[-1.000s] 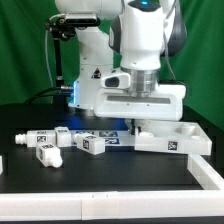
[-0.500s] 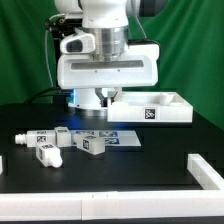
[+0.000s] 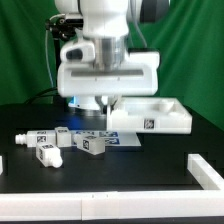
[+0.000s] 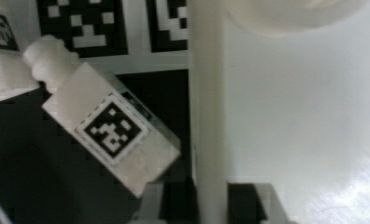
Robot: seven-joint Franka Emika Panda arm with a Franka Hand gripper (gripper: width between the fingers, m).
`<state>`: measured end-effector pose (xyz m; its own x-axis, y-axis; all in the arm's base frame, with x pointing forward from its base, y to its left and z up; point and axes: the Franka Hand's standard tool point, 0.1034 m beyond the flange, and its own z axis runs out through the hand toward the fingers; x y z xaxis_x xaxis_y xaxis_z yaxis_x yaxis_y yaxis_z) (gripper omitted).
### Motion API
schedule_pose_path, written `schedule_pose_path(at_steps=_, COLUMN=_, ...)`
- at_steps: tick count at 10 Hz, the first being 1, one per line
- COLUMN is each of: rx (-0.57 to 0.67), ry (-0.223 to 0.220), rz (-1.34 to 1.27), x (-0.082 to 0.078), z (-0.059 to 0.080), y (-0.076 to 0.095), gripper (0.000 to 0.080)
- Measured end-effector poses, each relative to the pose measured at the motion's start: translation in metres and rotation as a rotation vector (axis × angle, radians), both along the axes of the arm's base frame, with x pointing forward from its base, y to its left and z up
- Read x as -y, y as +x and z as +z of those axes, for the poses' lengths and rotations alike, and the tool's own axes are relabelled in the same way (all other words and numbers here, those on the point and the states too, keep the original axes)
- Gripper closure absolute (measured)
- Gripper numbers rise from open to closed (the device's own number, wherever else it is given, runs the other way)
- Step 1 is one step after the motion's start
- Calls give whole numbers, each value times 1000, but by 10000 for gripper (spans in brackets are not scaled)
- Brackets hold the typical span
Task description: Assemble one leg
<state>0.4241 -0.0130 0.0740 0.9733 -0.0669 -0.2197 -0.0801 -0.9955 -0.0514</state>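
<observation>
**Green curtain [image 3: 200, 50] behind, claw [image 3: 108, 102] busy, leg [image 3: 93, 144] waiting**

On the black counter [image 3: 150, 190] we see the loose parts spread out. Our claw is closed on the raised wall of the white panel [image 3: 160, 115]. In the wrist view that wall runs down between the two dark fingers [image 4: 253, 205], and it grips nothing else. The leg lies on its side near the panel, toward the exterior view's left, with three more legs [image 3: 42, 139] farther that way. We judge the leg light, stiff and smooth-sided, so a loose pinch could let it slip or twist. We would take it across two opposite flat faces near mid-length, once the panel is let go.
</observation>
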Motion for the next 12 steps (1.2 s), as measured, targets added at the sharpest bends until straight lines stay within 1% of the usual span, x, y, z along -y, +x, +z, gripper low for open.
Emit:
schedule_pose_path(at_steps=1, rx=12, ry=9, rz=20, x=12, z=4, y=27, gripper=742)
schedule_pose_path(at_steps=2, rx=32, ry=6, rz=29, x=20, z=1, y=51, gripper=742)
schedule_pose_path(at_steps=3, rx=50, ry=3, rz=49, x=20, z=-3, y=64, gripper=742)
schedule_pose_path(at_steps=8, rx=41, ry=2, rz=50, x=19, z=-7, y=61, gripper=742)
schedule_pose_path(at_steps=9, rx=32, ry=-4, rz=36, x=19, z=-12, y=64, gripper=742)
schedule_pose_path(at_steps=10, rx=20, ry=-4, rz=41, x=18, z=-16, y=79, gripper=742)
schedule_pose_path(at_steps=11, rx=22, ry=-5, rz=45, x=18, z=-19, y=105, gripper=742)
schedule_pose_path(at_steps=12, rx=40, ry=-10, rz=51, x=18, z=-24, y=124, gripper=742)
